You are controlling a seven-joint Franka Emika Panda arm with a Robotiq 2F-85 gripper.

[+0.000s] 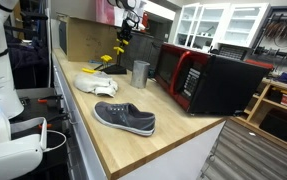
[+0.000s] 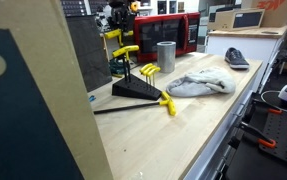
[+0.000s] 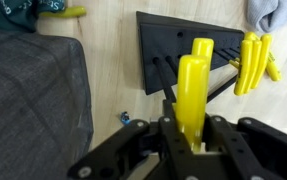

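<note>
The gripper point(image 3: 193, 138) was clamped on a yellow-handled tool point(image 3: 191, 85), with a finger pressed to each side of the handle. The tool hung over the black stand point(image 3: 168, 45), near the other yellow handles point(image 3: 251, 60) slotted there. Whether its tip touched the stand, I couldn't quite tell. A grey cloth point(image 2: 198, 83) lay just beside the stand.

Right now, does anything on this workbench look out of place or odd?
Yes. One loose yellow-handled tool lies on the workbench beside the black rack, not slotted into it. A grey shoe also sits on the bench, which is unusual. The gripper holds a second yellow tool.
</note>
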